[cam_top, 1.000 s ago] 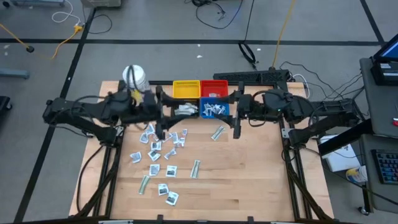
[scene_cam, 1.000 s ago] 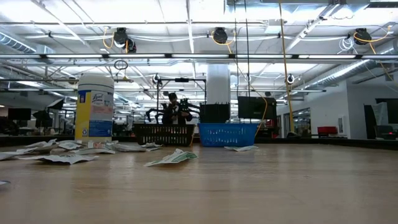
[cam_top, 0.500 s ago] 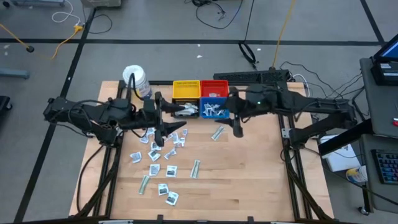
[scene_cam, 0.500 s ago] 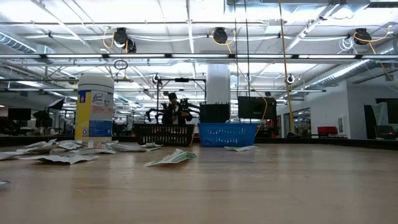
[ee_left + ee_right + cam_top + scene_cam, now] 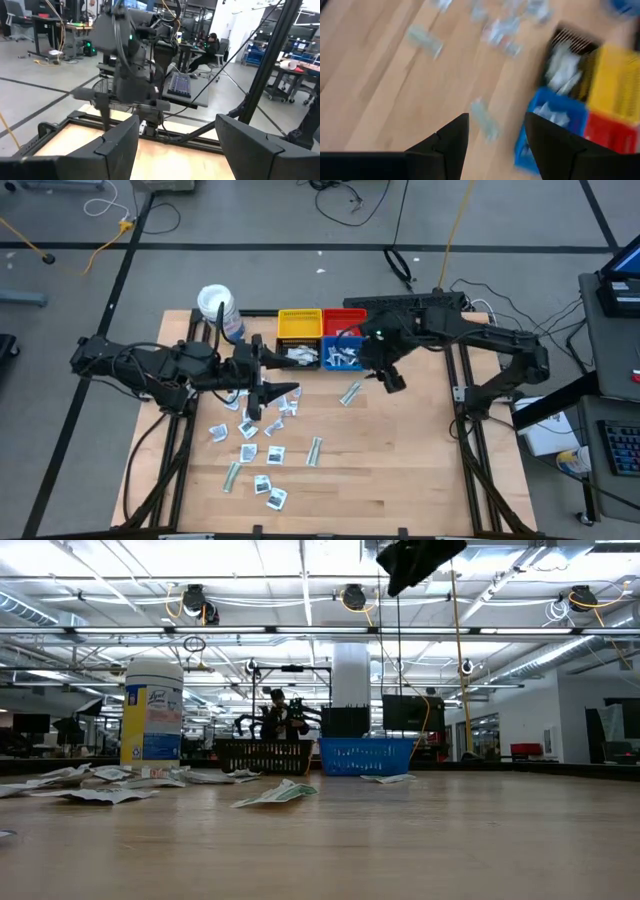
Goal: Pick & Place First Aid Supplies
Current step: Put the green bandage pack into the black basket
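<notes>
Two grippers work from above. High view: the right gripper [image 5: 392, 380] hangs beside the blue bin [image 5: 345, 358], and a long narrow packet [image 5: 350, 393] lies just beside it toward the table's middle, its long axis slanted. The left gripper [image 5: 268, 392] hovers over scattered packets [image 5: 248, 428], farther from that strip. Left wrist view: its fingers [image 5: 117, 142] stand apart, empty. Right wrist view: dark fingers [image 5: 451, 137] spread, nothing between them, the strip ahead.

four bins [image 5: 300, 324], one jar [image 5: 216, 305], two arms [image 5: 150, 364]
</notes>
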